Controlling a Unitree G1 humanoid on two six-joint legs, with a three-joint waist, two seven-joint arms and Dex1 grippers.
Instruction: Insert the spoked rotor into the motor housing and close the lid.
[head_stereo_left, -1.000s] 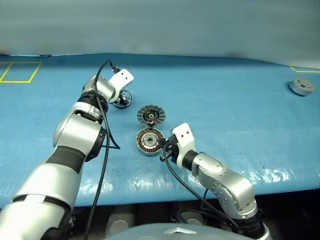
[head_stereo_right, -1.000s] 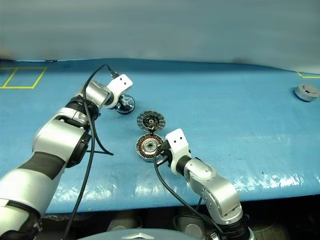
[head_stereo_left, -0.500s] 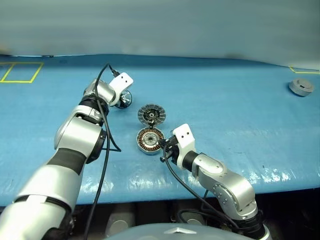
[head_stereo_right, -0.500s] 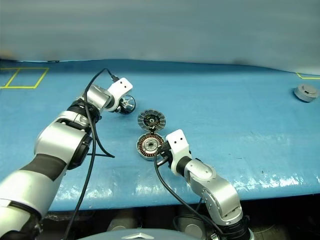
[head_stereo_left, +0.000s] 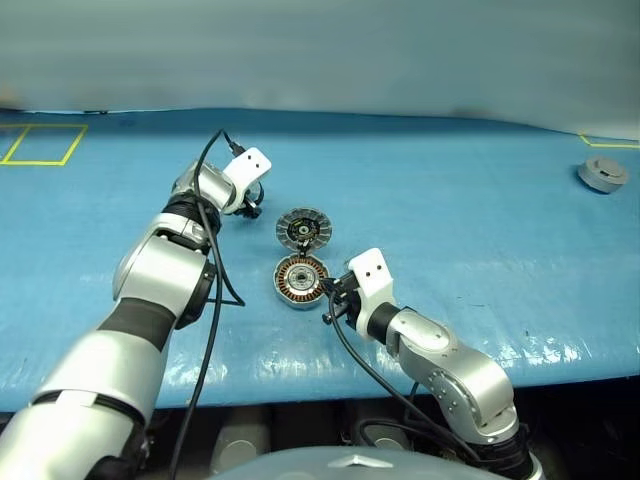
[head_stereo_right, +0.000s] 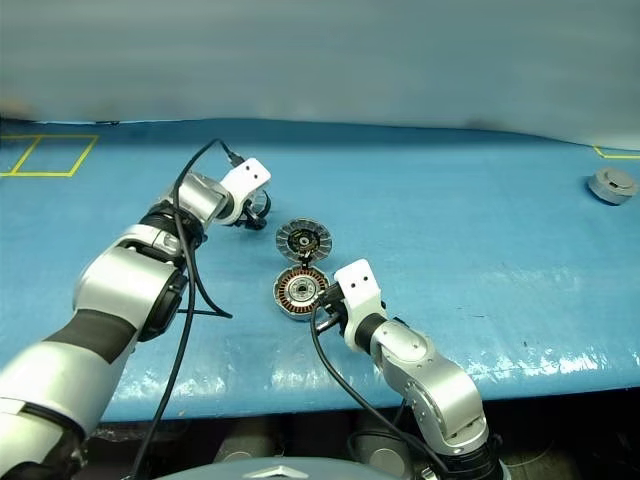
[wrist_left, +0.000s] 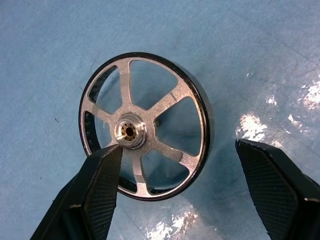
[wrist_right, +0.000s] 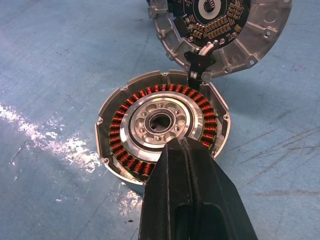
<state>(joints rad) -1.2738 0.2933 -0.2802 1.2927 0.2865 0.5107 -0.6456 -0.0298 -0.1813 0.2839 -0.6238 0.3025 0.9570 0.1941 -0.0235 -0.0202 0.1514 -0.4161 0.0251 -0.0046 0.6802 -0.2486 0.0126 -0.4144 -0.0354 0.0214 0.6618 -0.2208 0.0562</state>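
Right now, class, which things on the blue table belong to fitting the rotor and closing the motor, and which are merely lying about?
Belong to the job:
- spoked rotor, at the open left gripper
- motor housing, copper windings showing
- lid, swung open
- right gripper, shut, at the housing

Lying about:
- grey puck, far right
- yellow taped square

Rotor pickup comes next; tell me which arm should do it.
Left. Its claw hangs open right over the spoked rotor, one finger over it, the other clear of it. The right claw is shut, resting at the motor housing, whose lid lies open.
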